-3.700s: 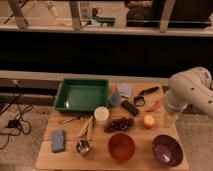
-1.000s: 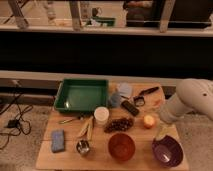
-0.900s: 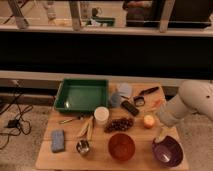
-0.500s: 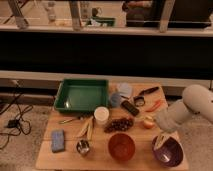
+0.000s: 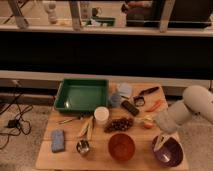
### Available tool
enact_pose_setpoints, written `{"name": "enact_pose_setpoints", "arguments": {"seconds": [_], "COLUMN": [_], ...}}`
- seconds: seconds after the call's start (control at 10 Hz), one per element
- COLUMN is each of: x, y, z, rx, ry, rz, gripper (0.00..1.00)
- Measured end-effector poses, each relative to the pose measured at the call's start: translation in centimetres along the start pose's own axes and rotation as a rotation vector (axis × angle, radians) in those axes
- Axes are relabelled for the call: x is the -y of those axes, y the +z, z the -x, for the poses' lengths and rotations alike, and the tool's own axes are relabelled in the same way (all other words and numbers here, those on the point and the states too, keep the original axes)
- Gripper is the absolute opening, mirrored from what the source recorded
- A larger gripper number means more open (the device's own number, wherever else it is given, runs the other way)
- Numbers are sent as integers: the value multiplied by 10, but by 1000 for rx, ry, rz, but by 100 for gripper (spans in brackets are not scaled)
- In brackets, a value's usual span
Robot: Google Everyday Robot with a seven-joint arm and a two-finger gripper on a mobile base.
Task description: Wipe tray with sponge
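Saw glossy green plastic on tray (image 5: 61, 98), matt foam on sponge (image 5: 58, 140), smooth pale wood on table (image 5: 100, 160), shiny metal on small cup (image 5: 83, 147), smooth white shell on arm (image 5: 194, 102), gripper (image 5: 160, 142) above purple bowl (image 5: 171, 153) left rim.

The arm (image 5: 192, 107) runs off the right edge, so wherever it's mounted is out of frame. The gripper (image 5: 159, 142) is raised above the left rim of the purple bowl (image 5: 172, 156), mostly tucked under the arm's end, honestly just a pale smudge. The round fruit (image 5: 146, 121) is partly behind the arm. The thin bits (image 5: 70, 120) left of the white cup (image 5: 101, 114) are too small to name. The shapes (image 5: 50, 10) along the top are blurry and cropped.
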Motion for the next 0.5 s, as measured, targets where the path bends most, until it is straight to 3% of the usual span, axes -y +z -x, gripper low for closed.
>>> {"name": "enact_pose_setpoints", "arguments": {"seconds": [0.2, 0.3, 0.5], "x": [-9, -9, -4], "y": [27, 52, 82], "z": [15, 34, 59], "rx": [18, 34, 56], "ry": [-29, -59, -95], "rz": [38, 65, 97], "gripper": [80, 80, 80]}}
